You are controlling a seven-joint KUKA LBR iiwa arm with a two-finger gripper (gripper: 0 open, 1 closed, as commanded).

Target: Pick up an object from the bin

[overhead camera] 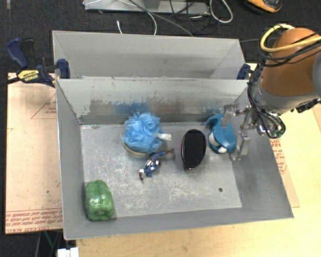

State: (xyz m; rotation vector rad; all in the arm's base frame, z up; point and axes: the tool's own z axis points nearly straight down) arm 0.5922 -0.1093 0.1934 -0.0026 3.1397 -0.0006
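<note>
My gripper [236, 139] hangs at the right end of the bin, close to the right wall, with its fingers apart. A blue thing with a white underside [221, 137] lies right beside its left finger; I cannot tell whether they touch. Nothing is gripped between the fingers. A black oval thing, like a computer mouse [193, 149], lies just left of the blue one.
A blue mesh sponge [141, 132] sits on a round base at the middle back, with a small blue-and-silver piece [150, 167] in front of it. A green lump [99, 199] lies in the front left corner. The bin's sloping right wall is near the arm.
</note>
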